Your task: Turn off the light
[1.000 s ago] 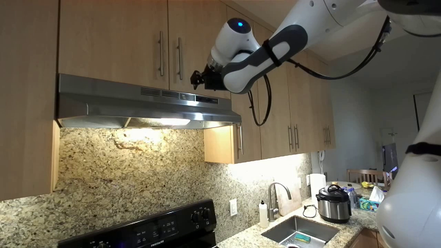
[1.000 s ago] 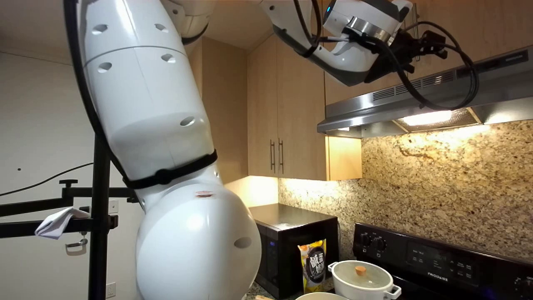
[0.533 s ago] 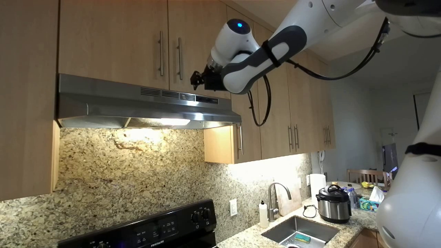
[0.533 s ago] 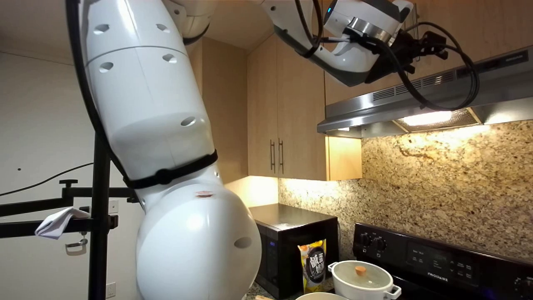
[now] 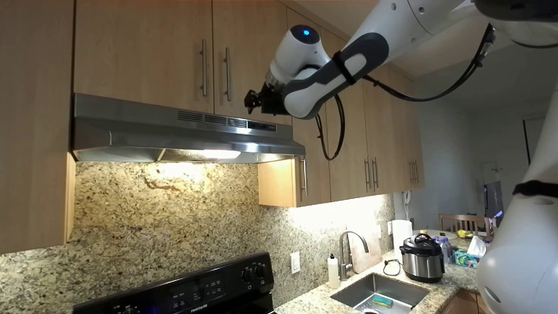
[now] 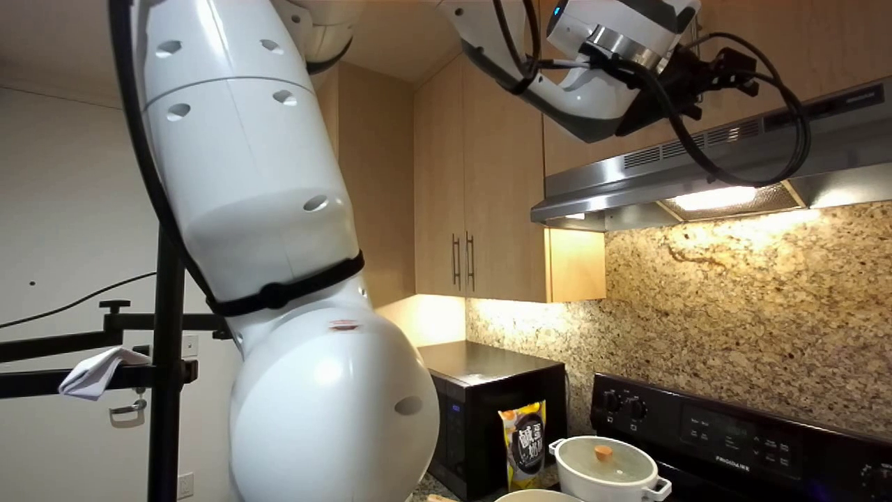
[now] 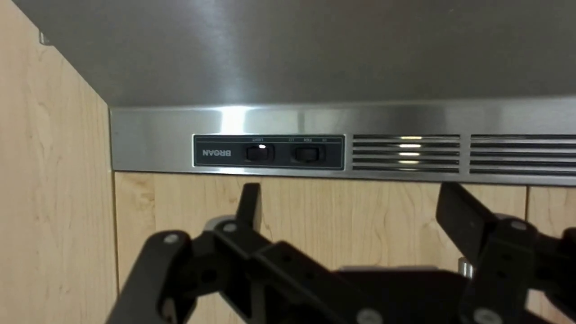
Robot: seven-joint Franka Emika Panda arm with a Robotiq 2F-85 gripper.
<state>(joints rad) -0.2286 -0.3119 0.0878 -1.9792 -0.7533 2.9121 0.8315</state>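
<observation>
Out before the pale cabinet doors [image 5: 250, 43], my pincer [image 7: 351, 202] is spread wide, its fingers [image 7: 461, 216] well apart with nothing between them. Ahead, on the steel range hood [image 7: 360, 67], is the dark control panel [image 7: 282, 154], its lettering upside down in the wrist view. On it I make out the small light switch [image 7: 257, 154], with the fan switch [image 7: 307, 155] just beside it; I touch neither. A white spot [image 7: 262, 146] shows on the light switch, glint or indicator, I cannot tell.

That switch looks like a hard plastic rocker, so I expect it smooth and a little stiff, with short travel. Nothing here wants gripping: one finger pressed squarely on an edge should do, though which edge means off I cannot see. Bringing my fingers together first would make a narrower poker and keep me off the fan.

Farther on, beneath the hood, the light [image 6: 716, 198] itself glows in both exterior views. Probably hot and brittle, it is best left alone. Beyond, the granite wall [image 5: 174, 192] shines yellow.
</observation>
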